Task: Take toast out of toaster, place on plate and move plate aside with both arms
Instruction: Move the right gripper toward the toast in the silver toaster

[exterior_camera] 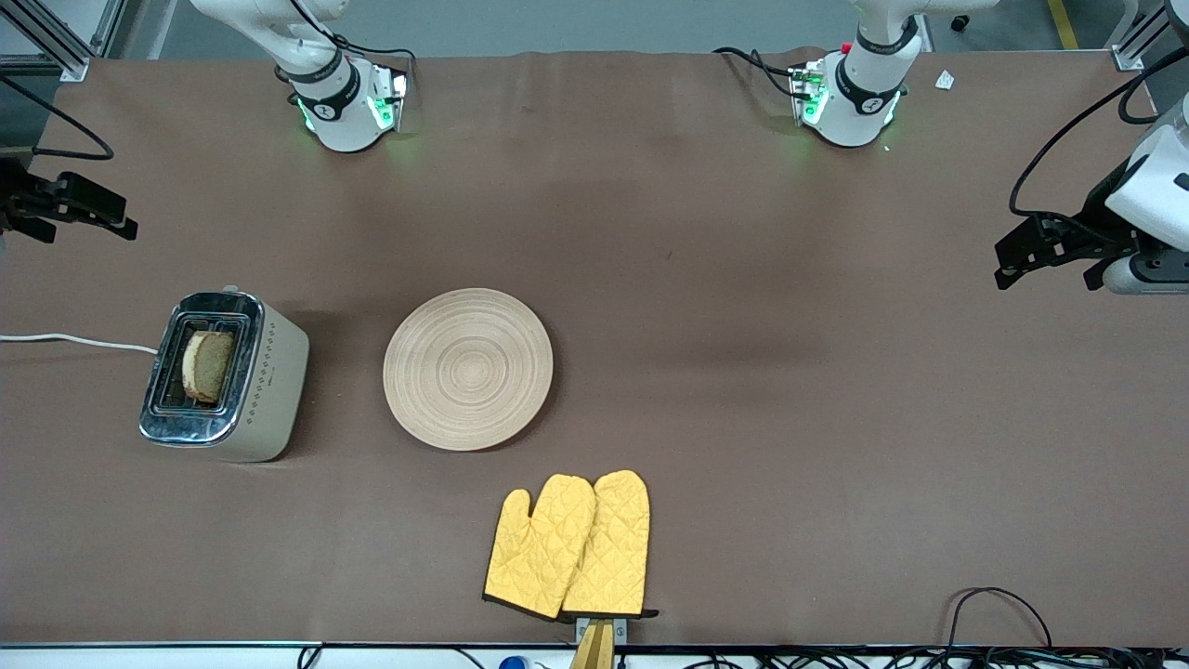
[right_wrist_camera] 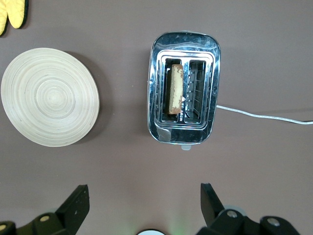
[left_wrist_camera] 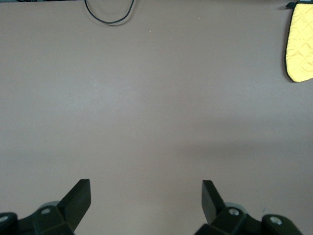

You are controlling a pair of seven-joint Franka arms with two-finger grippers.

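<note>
Two claws, both spread wide and empty, nothing started. Front view: squarish brown wholegrain toast (exterior_camera: pixel 208 366) stands upright in one slot of the boxy cream-beige chrome-topped toaster (exterior_camera: pixel 226 375) at the right arm's end of the brown worktop (exterior_camera: pixel 743 279); round light wooden ring-grooved plate (exterior_camera: pixel 468 369) lies beside the toaster, apart from it; pair of yellow quilted oven mitts (exterior_camera: pixel 568 544) nearer the camera than the plate. Right claw (exterior_camera: pixel 93 212) hangs at the worktop's edge past the toaster, left claw (exterior_camera: pixel 1045 249) at the other end, waiting. Left wrist view: left claw (left_wrist_camera: pixel 145 198) over bare worktop, one mitt in the corner. Right wrist view: right claw (right_wrist_camera: pixel 145 203) looks down on toaster (right_wrist_camera: pixel 184 88), toast (right_wrist_camera: pixel 174 89) edge-on, plate (right_wrist_camera: pixel 49 97). Risks, as I judge them: slot is narrow, so a misaligned descent hits chrome; a light toaster may lift with the slice; bread could crumble under a hard pinch.
</note>
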